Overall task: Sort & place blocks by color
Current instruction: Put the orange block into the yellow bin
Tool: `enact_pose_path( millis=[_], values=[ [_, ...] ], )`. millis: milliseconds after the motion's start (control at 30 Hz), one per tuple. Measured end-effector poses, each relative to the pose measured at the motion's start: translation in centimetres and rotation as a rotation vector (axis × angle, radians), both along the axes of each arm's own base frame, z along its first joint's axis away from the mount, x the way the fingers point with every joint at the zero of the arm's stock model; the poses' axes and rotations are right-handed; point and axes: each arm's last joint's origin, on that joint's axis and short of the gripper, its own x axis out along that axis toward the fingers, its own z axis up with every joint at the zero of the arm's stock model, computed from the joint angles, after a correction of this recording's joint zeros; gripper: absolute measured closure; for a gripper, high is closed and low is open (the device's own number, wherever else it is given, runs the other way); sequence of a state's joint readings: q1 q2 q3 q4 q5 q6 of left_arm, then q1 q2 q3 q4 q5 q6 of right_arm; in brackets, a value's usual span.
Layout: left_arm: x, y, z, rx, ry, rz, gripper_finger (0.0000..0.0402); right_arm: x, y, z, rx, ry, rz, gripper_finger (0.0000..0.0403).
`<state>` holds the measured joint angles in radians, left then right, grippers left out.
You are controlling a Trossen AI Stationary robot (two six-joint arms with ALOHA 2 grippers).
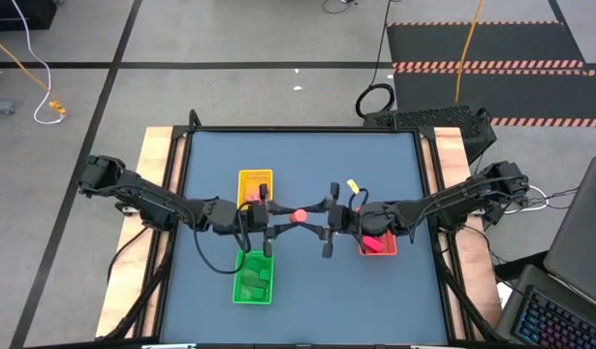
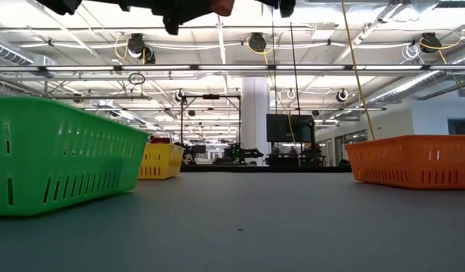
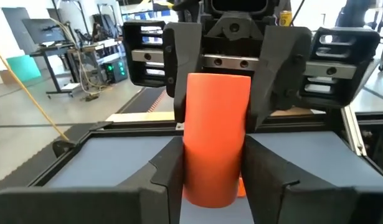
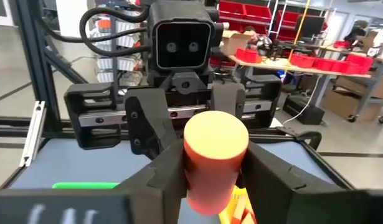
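Note:
A round salmon-red block (image 1: 299, 216), a short cylinder, hangs in the air over the middle of the table between my two grippers. My left gripper (image 3: 213, 186) comes from the table's left and my right gripper (image 4: 213, 186) from the right; they face each other and both are shut on this block. In the low view only the block's lower edge (image 2: 224, 6) shows, at the picture's top, well above the table. Green blocks (image 1: 255, 274) lie in the green tray (image 1: 241, 293) and red ones (image 1: 378, 242) in the red tray (image 1: 392, 252). My left gripper pinches the round block between its two fingers (image 3: 169, 180) at the curved side (image 3: 210, 168). It comes level from the table's left, across the cylinder's length, and the block is lifted clear. My right gripper pinches the same block between its two fingers (image 4: 169, 174) on the curved side (image 4: 207, 180). It comes level from the table's right, and the block's round end face (image 4: 216, 134) points up.
A yellow tray (image 1: 256, 176) sits on the far side of the left gripper, the green tray on the near side below it, and the red tray under the right arm. A small yellow piece (image 1: 353, 185) shows near the right arm. The blue table top (image 1: 307, 310) lies bare in front.

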<state>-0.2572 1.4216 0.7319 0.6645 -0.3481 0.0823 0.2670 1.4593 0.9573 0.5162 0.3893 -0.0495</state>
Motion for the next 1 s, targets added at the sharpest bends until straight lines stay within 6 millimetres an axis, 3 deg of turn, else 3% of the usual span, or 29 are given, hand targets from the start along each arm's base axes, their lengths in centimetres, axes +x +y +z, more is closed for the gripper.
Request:
enact_pose_path(
  millis=[200,400,733,1000],
  values=[
    [0.2,0.8,-0.1,-0.056,0.009,0.031,0.0279,0.0,0.0,0.0,0.007,-0.004,-0.012,0.0182],
    [0.0,2.2,-0.7,-0.086,0.092,0.133,0.0279,0.0,-0.2,-0.4,-0.014,0.036,-0.029,0.0132],
    [-3.5,6.6,-0.4,-0.221,0.265,0.52,0.0279,-0.8,-0.3,-3.1,0.016,0.311,-0.1,0.0117],
    [-6.3,8.0,-3.0,-0.372,0.509,0.754,0.0279,-1.9,0.6,-4.8,0.1,0.42,-0.108,0.0117]
  ],
)
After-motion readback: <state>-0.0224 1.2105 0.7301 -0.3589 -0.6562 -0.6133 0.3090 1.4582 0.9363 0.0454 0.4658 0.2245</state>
